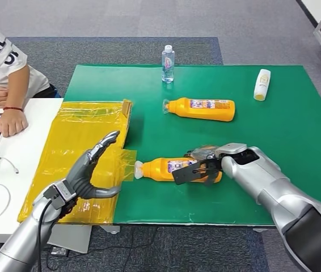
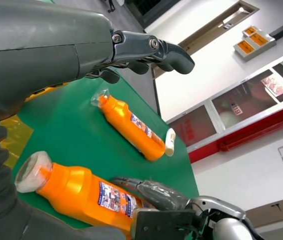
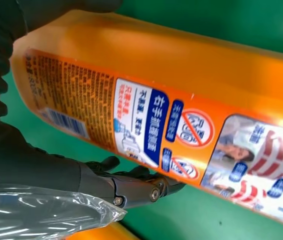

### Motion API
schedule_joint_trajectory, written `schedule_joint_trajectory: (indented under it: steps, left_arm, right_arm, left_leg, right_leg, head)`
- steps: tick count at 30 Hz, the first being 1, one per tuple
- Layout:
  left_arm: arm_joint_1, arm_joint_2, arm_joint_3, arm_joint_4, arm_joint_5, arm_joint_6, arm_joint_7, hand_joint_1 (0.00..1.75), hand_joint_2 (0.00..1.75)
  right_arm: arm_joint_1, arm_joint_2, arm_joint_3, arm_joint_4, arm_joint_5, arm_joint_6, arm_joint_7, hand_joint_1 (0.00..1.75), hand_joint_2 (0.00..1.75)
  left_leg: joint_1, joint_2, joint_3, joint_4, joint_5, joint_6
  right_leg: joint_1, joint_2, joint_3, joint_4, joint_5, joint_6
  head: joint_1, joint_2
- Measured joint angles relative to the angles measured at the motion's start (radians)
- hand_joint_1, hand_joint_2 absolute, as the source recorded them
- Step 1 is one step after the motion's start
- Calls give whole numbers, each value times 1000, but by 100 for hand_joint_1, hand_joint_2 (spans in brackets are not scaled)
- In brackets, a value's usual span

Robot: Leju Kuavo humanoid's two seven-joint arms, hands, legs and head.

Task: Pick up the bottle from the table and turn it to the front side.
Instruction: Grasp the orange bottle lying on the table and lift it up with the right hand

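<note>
My right hand (image 1: 201,169) wraps the near orange bottle (image 1: 163,169), gripping its base end | bottle lies on the green bench (image 1: 278,130), long axis crosswise, cap toward my left hand (image 1: 91,170), which hovers open.

head view: high, looking forward and down over the green table (image 1: 278,113).
left wrist view: low, tilted, across the table.
right wrist view: very close on the orange bottle (image 3: 177,100), seen in all views.
</note>
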Motion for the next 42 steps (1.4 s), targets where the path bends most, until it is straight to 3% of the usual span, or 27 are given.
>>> schedule_joint_trajectory:
  steps: [6, 8, 9, 11, 13, 23, 34, 38, 42]
  left_arm:
    - [-22, 0, -3, 11, 3, -3, 0, 0, 175]
    - [-26, 0, -4, 12, 7, -3, 0, 0, 175]
    - [-27, 0, -5, 13, 8, -4, 0, 0, 175]
    - [-29, 0, -7, 13, 9, -4, 0, 0, 175]
    - [-30, 0, -8, 15, 10, -4, 0, 0, 175]
    - [-36, -2, -15, 33, 12, -5, 0, 0, 175]
    - [-35, -5, -20, 47, 21, -1, 0, 0, 175]
    - [-25, -4, -20, 48, 22, 5, 0, 0, 175]
    - [-2, 3, -19, 47, 31, 7, 0, 0, 175]
  right_arm:
    - [-10, 14, 20, 34, -20, -4, -2, 0, 175]
    - [-13, 16, 25, 41, -27, -5, -2, 8, 175]
    - [-15, 16, 27, 44, -30, -6, -2, 24, 175]
    - [-18, 16, 32, 49, -37, -9, -4, 110, 175]
    - [-19, 16, 36, 53, -41, -16, -5, 175, 175]
    - [-13, 10, 39, 68, -92, -78, -11, 175, 175]
    - [22, -38, 0, 82, -179, -129, -32, 175, 175]
    - [64, -71, -59, 82, -286, -219, -68, 175, 175]
    - [151, -129, -202, 65, -508, -270, -201, 175, 175]
  left_leg:
    - [0, 0, 0, 0, 0, 0]
    - [0, 0, 0, 0, 0, 0]
    - [0, 0, 0, 0, 0, 0]
    - [0, 0, 0, 0, 0, 0]
    - [0, 0, 0, 0, 0, 0]
    - [0, 0, 0, 0, 0, 0]
    - [0, 0, 0, 0, 0, 0]
    - [0, -1, 1, 0, 0, 1]
    - [0, -3, 0, 0, 0, 2]
  right_leg:
    - [0, 0, 0, 0, 0, 0]
    - [0, 0, 0, 0, 0, 0]
    - [0, 0, 0, 0, 0, 0]
    - [0, 0, 0, 0, 0, 0]
    - [0, 0, 0, 0, 0, 0]
    - [0, 0, -1, 0, 0, 0]
    - [0, 0, 0, 0, 0, 0]
    - [0, -1, 1, 0, 0, 0]
    - [0, -5, 3, -1, -1, 1]
  head:
    - [0, 0]
    - [0, 0]
    - [0, 0]
    - [0, 0]
    - [0, 0]
    - [0, 0]
    - [0, 0]
    - [0, 0]
    - [0, 0]
